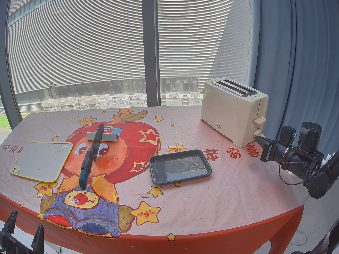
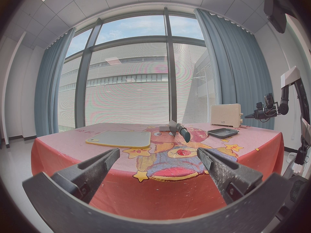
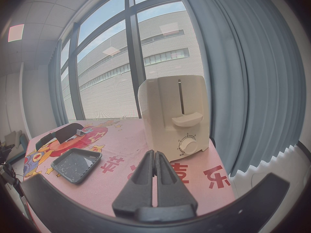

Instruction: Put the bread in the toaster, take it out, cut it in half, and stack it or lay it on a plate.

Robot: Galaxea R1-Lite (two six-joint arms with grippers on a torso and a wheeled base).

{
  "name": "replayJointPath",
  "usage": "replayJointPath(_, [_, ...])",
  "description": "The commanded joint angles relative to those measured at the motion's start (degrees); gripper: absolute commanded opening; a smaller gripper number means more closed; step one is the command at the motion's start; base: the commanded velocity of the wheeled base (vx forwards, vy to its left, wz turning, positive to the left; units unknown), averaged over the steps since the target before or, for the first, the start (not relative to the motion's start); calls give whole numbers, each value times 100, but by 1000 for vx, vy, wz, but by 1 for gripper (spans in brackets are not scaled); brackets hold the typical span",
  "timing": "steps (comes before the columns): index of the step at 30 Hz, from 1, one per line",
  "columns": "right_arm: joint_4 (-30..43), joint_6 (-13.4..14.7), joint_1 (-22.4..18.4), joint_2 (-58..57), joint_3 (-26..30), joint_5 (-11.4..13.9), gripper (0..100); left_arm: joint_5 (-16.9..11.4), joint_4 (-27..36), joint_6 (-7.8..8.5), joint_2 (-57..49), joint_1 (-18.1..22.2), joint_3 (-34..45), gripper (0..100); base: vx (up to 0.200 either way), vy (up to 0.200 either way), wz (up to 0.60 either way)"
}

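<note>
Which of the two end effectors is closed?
The right end effector, facing the toaster: it is pinched shut, while the left end effector gapes wide open.

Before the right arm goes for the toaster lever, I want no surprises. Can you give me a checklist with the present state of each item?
1. Right gripper jaws shut and pointing at the lever side of the toaster: ok.
2. Lever free, nothing touching it: ok.
3. Toaster slots loaded: cannot tell, their insides are hidden.
4. Dark tray flat on the table, nothing in it: ok.
5. Knife lying with its blade propped on a grey block, beside the bare cutting board: ok.
6. Left gripper open, off the table's near edge and away from the toaster: ok.
</note>
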Motion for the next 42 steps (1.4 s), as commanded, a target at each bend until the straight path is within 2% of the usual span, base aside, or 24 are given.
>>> replayJointPath(1, [0,-1,2,12,-9,2,0,4,0,-1,4,-2,92,100,0,0,0])
replayJointPath(9, [0,-10,-15,29,-79,-86,0,4,-9,-1,4,7,92,100,0,0,0])
replayJointPath(42, [0,-19,-147,47,-141,-60,0,4,0,-1,4,-2,92,100,0,0,0])
